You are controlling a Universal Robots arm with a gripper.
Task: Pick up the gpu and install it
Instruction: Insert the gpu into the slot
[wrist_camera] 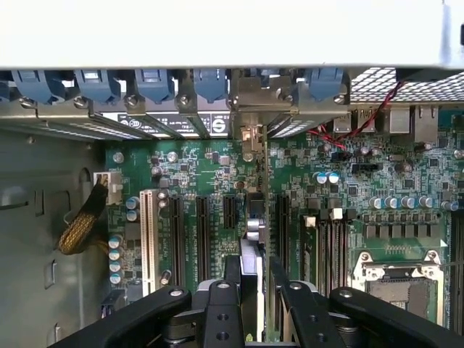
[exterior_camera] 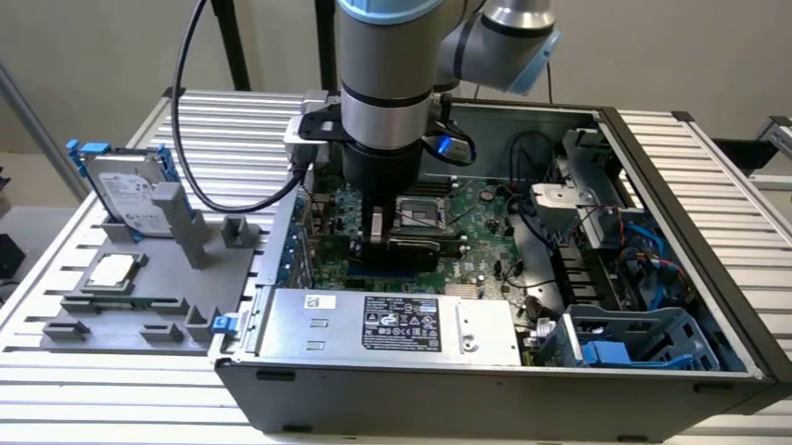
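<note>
gpu upright, edge-on between expansion slots on motherboard, inside computer case. gripper jaws clamped on card's upper edge. judged light, thin, stiff yet fragile: hold bare board edge, clear of components, no twisting.

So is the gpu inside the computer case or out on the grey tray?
Inside: the end effector holds the gpu edge-on over the motherboard slots. Fully seated: cannot tell.

power supply label, print illegible, no text readable
</note>
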